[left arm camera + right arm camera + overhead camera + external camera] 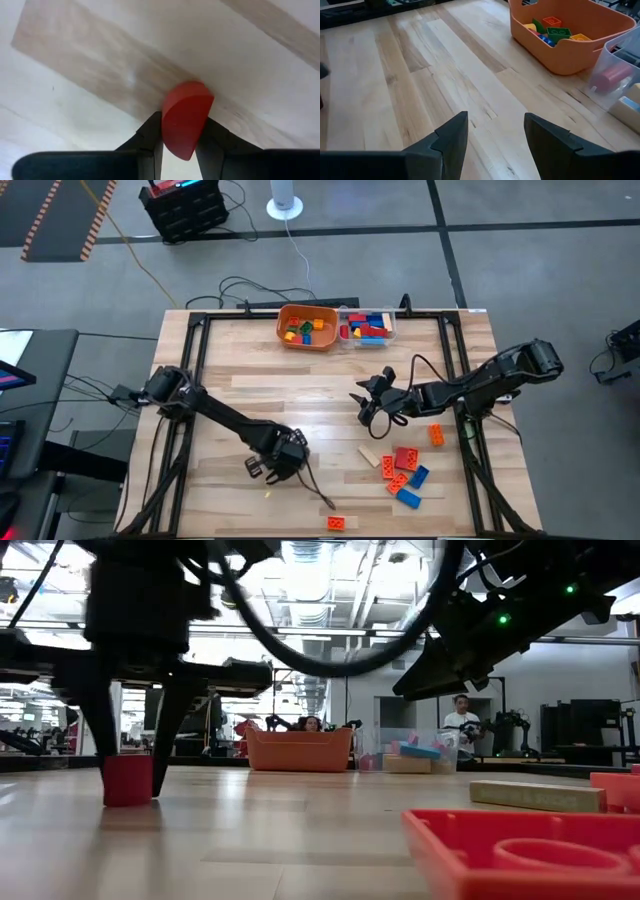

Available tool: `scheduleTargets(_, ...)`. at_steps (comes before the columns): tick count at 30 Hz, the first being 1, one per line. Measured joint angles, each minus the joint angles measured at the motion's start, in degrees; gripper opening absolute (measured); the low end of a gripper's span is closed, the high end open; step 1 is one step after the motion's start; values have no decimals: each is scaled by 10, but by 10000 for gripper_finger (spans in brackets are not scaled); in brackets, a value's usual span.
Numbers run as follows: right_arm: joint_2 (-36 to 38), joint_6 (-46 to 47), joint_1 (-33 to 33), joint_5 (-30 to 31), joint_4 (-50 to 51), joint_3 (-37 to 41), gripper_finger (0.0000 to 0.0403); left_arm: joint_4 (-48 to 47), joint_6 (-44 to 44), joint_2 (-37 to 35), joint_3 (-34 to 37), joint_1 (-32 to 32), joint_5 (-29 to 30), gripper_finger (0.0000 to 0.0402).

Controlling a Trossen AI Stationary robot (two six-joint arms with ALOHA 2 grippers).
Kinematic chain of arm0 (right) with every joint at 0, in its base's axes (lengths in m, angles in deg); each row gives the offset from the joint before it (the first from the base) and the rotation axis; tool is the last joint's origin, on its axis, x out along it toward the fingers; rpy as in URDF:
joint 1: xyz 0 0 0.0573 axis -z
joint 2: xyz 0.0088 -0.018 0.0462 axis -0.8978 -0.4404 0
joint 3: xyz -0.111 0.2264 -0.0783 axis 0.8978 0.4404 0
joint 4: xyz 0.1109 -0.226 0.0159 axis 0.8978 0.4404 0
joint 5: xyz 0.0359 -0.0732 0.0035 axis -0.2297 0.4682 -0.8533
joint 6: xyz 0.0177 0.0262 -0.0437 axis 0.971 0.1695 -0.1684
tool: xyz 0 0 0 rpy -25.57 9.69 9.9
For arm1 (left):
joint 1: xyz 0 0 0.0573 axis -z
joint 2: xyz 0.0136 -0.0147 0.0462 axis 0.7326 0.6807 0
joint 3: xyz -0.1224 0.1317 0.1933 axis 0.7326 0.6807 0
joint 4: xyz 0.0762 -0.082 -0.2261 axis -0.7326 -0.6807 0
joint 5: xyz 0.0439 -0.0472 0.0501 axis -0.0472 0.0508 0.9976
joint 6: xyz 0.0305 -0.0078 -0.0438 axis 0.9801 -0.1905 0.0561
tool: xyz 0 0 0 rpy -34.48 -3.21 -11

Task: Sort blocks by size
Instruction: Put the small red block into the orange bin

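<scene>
High view: the left gripper was low over the near-left part of the tabletop, well apart from the loose blocks at the near right. A lone orange block sat near the front edge. The orange bowl and clear container stood side by side at the far edge, both already holding blocks, probably one bin per size. The right gripper hovered mid-tabletop between bins and pile, apparently waiting.

Low view: a small red block stood on the tabletop with dark fingers down either side, so this looked like a pick just made, not lifted.

Left wrist view: the jaws were pinched on the red block, narrow, with the block sticking out past the fingertips.

Right wrist view: the jaws stood apart with nothing between, facing bare wood toward the orange bowl.
</scene>
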Motion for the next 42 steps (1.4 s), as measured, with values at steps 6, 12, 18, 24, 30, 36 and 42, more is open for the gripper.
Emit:
scheduleTargets(6, 0, -1, 3, 0, 0, 0, 224, -12, -26, 0, 0, -47, -44, 76)
scheduleTargets(12, 0, -3, 3, 0, 9, 0, 224, -25, 0, -1, 0, -132, -45, 85)
scheduleTargets(18, 0, -5, -8, 38, 25, 0, 224, -32, 18, -7, 1, -256, -33, 80)
scheduleTargets(24, 0, 8, -11, 72, 89, 0, 224, 1, 46, -45, 1, -379, -28, 82)
scheduleTargets(30, 0, 11, 0, 73, 100, 0, 224, 46, 27, -77, -33, -467, -30, 83)
scheduleTargets(36, 0, 11, 2, 73, 94, 0, 224, 108, -38, -70, -83, -526, -35, 83)
scheduleTargets(42, 0, 11, -3, 66, 81, 0, 224, 139, -98, -33, -90, -572, 20, 88)
